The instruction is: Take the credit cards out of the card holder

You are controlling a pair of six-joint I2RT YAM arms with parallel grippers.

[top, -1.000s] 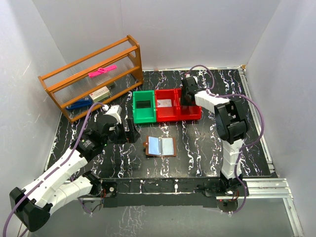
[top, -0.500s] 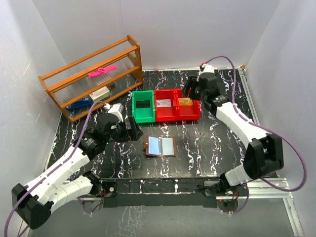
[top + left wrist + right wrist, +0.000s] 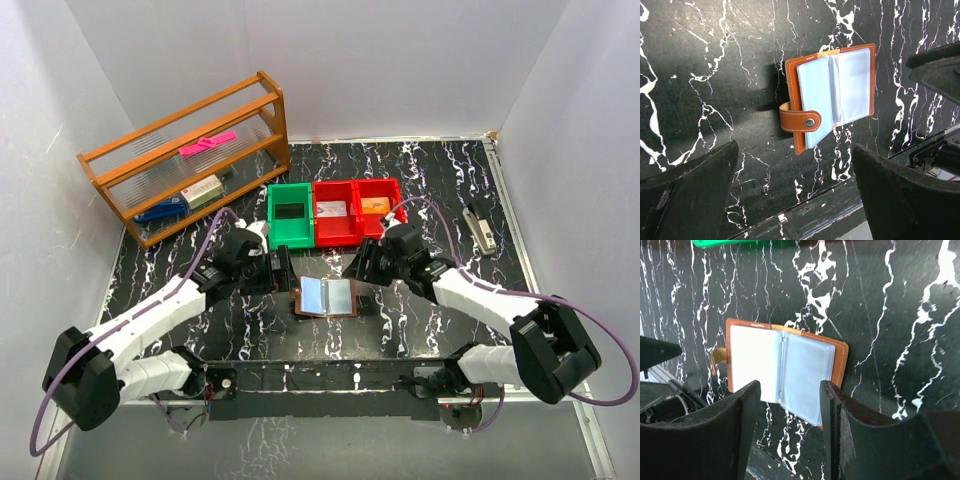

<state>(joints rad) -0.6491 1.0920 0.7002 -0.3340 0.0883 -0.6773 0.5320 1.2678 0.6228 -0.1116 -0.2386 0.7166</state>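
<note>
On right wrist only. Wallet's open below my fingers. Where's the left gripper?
Observer: The left gripper hangs open just left of the wallet, not touching it.
Operator: Any cards out?
Observer: Top view shows a gold-orange card lying in the rightmost red bin.
Operator: Clasp state?
Observer: Left wrist view shows the strap curling up beyond the wallet's left edge, snap facing up.

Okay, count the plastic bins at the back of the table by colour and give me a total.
green bin: 1
red bins: 2
Total: 3
</note>
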